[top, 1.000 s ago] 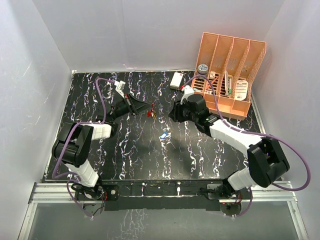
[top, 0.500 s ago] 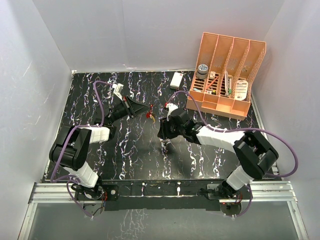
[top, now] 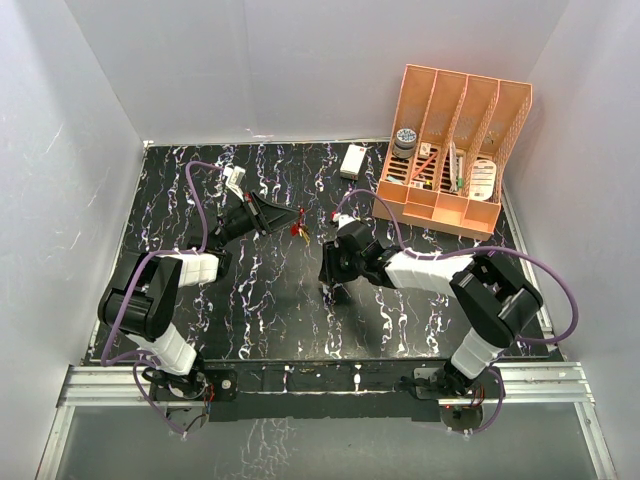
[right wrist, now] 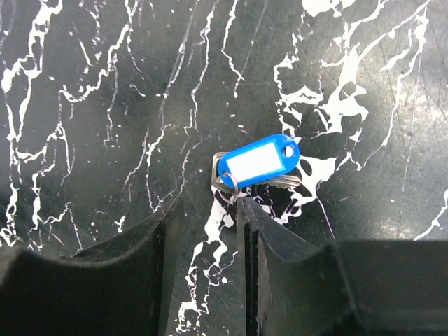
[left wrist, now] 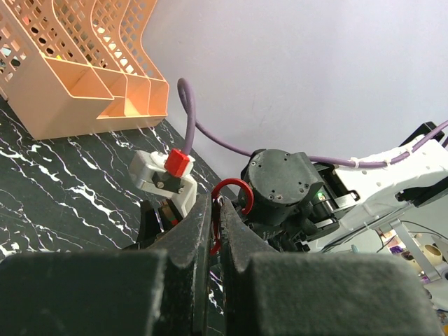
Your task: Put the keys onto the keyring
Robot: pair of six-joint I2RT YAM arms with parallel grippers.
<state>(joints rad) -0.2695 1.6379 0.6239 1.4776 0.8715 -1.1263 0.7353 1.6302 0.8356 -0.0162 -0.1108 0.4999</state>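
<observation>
left gripper [left wrist: 215, 213] pinching the red keyring [left wrist: 229, 187], right gripper [right wrist: 208, 210] slightly spread above the tabletop, blue-tagged key [right wrist: 257, 162] at 1 o'clock just beside its tips

Top view overlooks the table [top: 270, 305]; wrist views look closely past jaws.

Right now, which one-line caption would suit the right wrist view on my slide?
Open right gripper poised next to the blue-tagged key lying on the black marbled table.
</observation>
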